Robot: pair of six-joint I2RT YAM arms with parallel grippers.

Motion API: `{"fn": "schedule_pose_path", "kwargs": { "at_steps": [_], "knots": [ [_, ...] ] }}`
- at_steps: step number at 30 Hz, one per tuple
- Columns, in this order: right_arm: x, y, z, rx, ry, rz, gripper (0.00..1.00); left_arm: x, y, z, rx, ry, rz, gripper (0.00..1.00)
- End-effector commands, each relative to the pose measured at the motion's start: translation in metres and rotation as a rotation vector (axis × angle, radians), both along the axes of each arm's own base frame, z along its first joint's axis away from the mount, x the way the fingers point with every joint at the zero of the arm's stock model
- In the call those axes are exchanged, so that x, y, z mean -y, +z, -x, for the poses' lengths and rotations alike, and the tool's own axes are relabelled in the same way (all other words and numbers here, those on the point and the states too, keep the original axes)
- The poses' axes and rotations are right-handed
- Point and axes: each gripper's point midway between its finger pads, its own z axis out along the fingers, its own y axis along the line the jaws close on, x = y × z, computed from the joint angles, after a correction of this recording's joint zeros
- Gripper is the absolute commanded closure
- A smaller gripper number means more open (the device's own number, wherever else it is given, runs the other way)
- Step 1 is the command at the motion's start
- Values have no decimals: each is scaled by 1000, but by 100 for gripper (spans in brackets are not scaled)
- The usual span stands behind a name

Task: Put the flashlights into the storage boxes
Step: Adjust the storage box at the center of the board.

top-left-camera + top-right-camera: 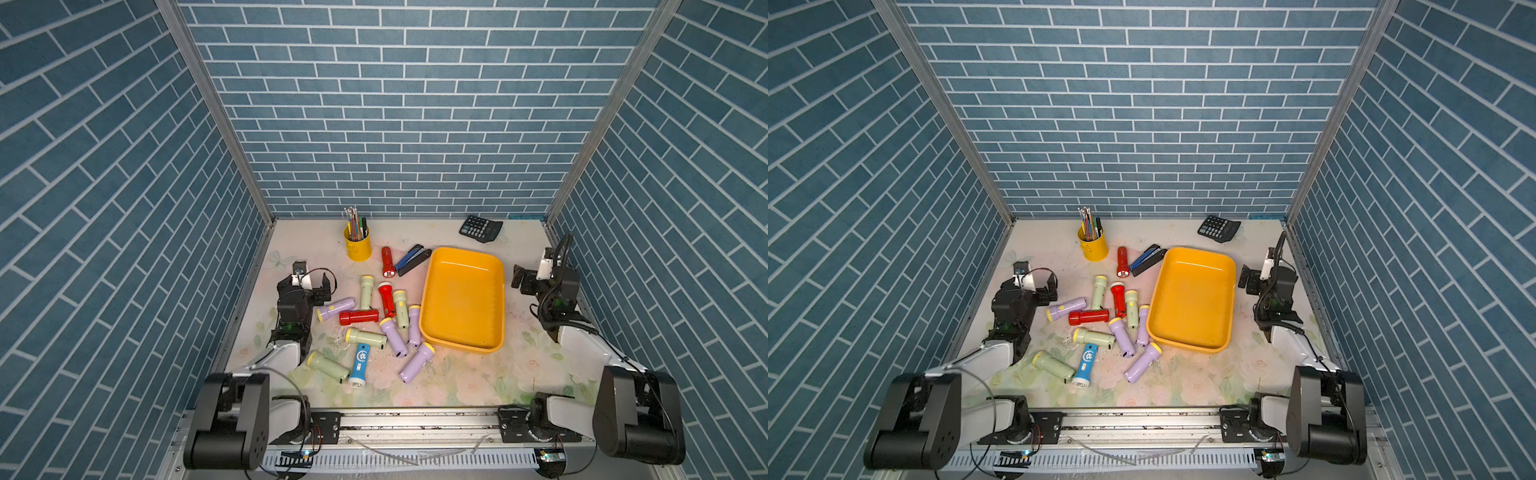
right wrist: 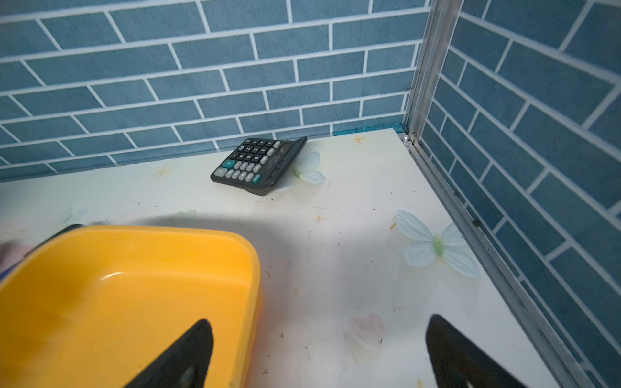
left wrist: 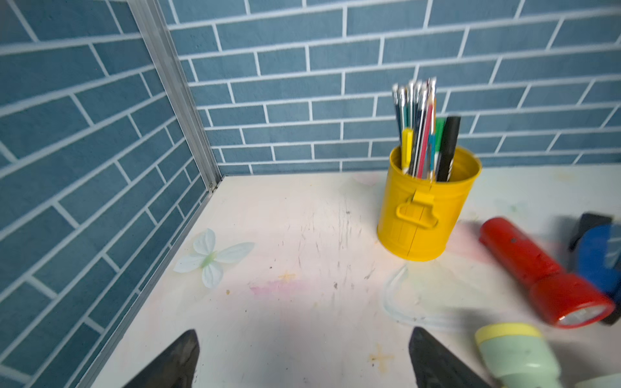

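The flashlights (image 1: 358, 317) lie in a messy bunch on the table (image 1: 478, 382), all outside the yellow tray (image 1: 461, 347), on the left arm's side of it. There are lilac, green and red ones and one blue flashlight (image 1: 360, 365). One lilac flashlight (image 1: 414, 326) lies just beside the tray's rim. One red flashlight (image 1: 387, 262) lies apart, next to the stapler (image 1: 412, 259) and near the pen cup (image 1: 358, 244). The left pincer (image 3: 304, 362) is wide open with nothing in it, at the left edge of the bunch. The right pincer (image 2: 319, 352) is wide open too, holding nothing, just beside the tray's other side. A calculator (image 1: 481, 228) sits by the back wall.
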Motion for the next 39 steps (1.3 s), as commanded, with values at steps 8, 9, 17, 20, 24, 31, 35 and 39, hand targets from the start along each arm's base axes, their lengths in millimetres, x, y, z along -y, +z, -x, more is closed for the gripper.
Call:
{"fn": "schedule_pose_path", "kwargs": {
  "at_steps": [8, 9, 17, 20, 24, 31, 35, 39],
  "knots": [
    [-86, 7, 31, -457, 165, 5, 1, 58, 42, 4, -238, -167, 245, 17],
    [-100, 2, 36, -505, 197, 3, 1, 69, 37, 4, -288, -188, 233, 17],
    [-182, -39, 82, -806, 319, -203, 1, 148, -12, 14, -597, -362, 208, 22],
    [-191, -61, 106, -941, 326, -199, 1, 164, -31, 14, -648, -379, 216, 22],
    [-202, -79, 129, -1051, 353, -265, 1, 178, -47, 14, -712, -402, 202, 23],
    [-181, -108, 145, -1151, 271, -182, 1, 192, -56, 13, -754, -420, 201, 24],
    [-160, -125, 148, -1200, 184, -149, 1, 195, -58, 14, -767, -423, 189, 25],
    [-143, -131, 145, -1203, 128, -148, 1, 193, -57, 16, -761, -417, 184, 25]
  ]
}}
